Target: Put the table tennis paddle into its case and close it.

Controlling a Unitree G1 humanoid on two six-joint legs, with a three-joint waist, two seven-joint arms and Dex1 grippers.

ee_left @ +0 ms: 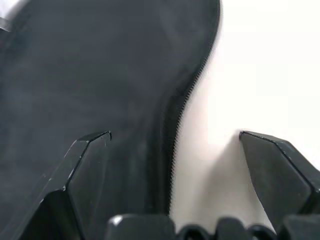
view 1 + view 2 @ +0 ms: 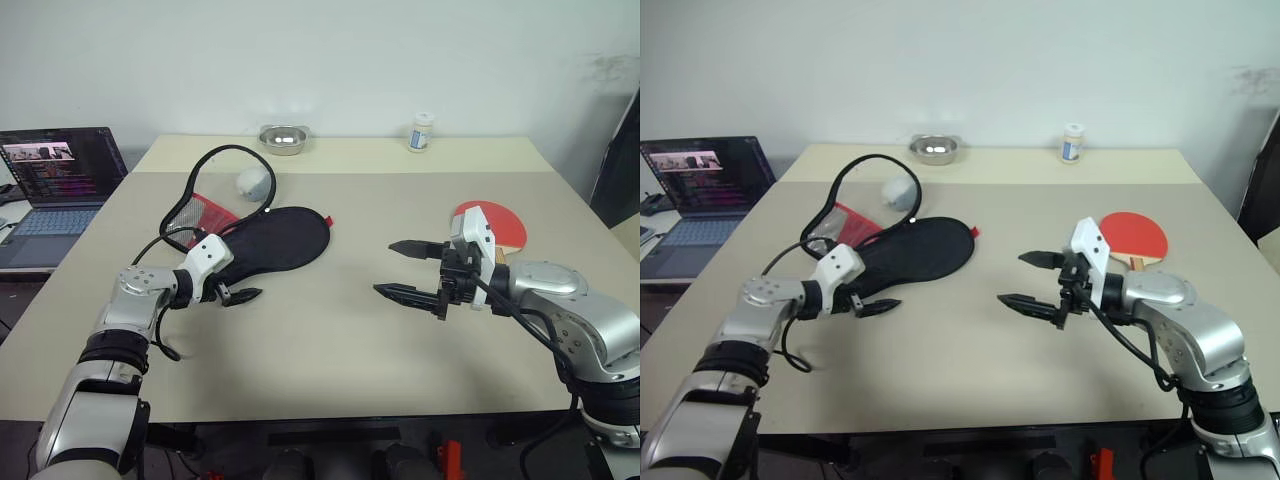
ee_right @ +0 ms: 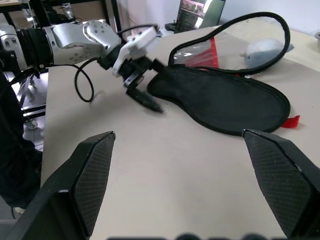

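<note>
Case [image 2: 275, 240] lay unzipped, flap up, paddle [image 2: 497, 225] outside it on table [image 2: 330, 340].
Left gripper [image 2: 240, 296] at case edge, fingers wide, holding nothing; right gripper [image 2: 405, 270] wide too, empty.

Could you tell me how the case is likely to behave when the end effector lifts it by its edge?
The case looks like thin fabric lying flat, so it will probably sag. Its open flap arches up, so it may flop about.

Silver-grey jointed arms with black cables and white wrist housings end in black two-fingered pincers.
</note>
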